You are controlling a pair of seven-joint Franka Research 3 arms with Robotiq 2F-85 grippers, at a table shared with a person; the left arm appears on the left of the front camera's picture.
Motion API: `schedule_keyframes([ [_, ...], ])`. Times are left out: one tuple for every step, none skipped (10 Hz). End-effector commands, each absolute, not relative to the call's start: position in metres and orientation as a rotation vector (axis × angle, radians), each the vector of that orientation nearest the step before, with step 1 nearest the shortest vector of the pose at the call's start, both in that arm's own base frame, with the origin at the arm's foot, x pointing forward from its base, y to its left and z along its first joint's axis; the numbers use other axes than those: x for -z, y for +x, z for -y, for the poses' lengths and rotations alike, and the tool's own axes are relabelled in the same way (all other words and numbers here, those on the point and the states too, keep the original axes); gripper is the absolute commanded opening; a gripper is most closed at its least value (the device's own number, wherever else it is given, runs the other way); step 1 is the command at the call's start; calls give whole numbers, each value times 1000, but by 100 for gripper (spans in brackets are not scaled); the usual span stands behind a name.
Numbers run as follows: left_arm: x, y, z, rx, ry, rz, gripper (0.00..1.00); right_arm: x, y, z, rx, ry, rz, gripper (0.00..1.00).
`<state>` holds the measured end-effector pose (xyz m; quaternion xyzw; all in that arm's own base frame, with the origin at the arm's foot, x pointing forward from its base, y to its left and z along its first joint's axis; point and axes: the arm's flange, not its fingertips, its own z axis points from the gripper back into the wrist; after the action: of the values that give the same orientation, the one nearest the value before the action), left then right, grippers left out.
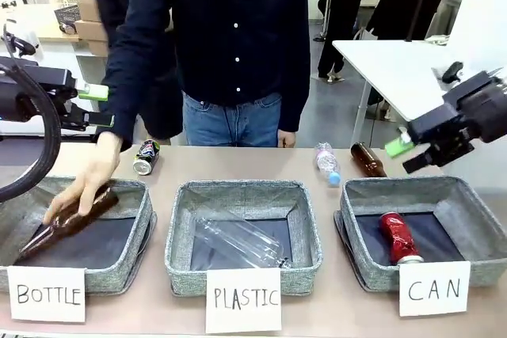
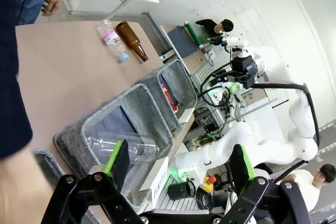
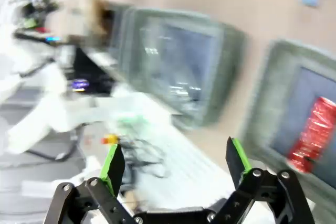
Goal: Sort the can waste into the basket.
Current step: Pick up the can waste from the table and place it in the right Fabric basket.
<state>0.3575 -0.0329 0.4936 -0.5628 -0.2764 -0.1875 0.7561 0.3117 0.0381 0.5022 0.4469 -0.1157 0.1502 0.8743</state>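
The red can [image 1: 398, 237] lies inside the basket [image 1: 475, 195] marked CAN. The dark can [image 1: 146, 156] sits on the tan table [image 1: 261, 165], far left of the basket. The right gripper [image 1: 405, 156] hangs just above the basket, spread wide apart, holding nothing. The left gripper [image 1: 99, 106], far left of the basket, is wide and empty too. A white table [image 1: 396, 61] stands behind the basket

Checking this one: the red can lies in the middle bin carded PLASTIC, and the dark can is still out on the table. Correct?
Not quite. The front view shows the red can lying in the basket carded CAN, on the robot's right, not in the PLASTIC bin. The dark can is indeed still out on the table.
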Motion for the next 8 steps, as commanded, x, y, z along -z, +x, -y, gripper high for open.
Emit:
schedule_keyframes([
  [-493,358,34,424,-1248,633,100,-496,321,-33,-194,2007,112,100],
  [-493,358,34,424,-1248,633,100,-502,312,-38,-314,933,242,100],
  [-493,358,34,424,-1248,633,100,-502,312,-38,-314,933,242,100],
  [-493,358,34,424,-1248,633,100,-502,312,-38,-314,933,242,100],
  [-493,358,34,424,-1248,633,100,-502,312,-38,-314,933,242,100],
  [-493,358,34,424,-1248,633,100,-502,312,-38,-314,933,242,100],
  [-493,358,34,424,-1248,633,100,-502,312,-38,-314,933,242,100],
  [-493,358,34,424,-1248,633,100,-502,312,-38,-314,933,242,100],
])
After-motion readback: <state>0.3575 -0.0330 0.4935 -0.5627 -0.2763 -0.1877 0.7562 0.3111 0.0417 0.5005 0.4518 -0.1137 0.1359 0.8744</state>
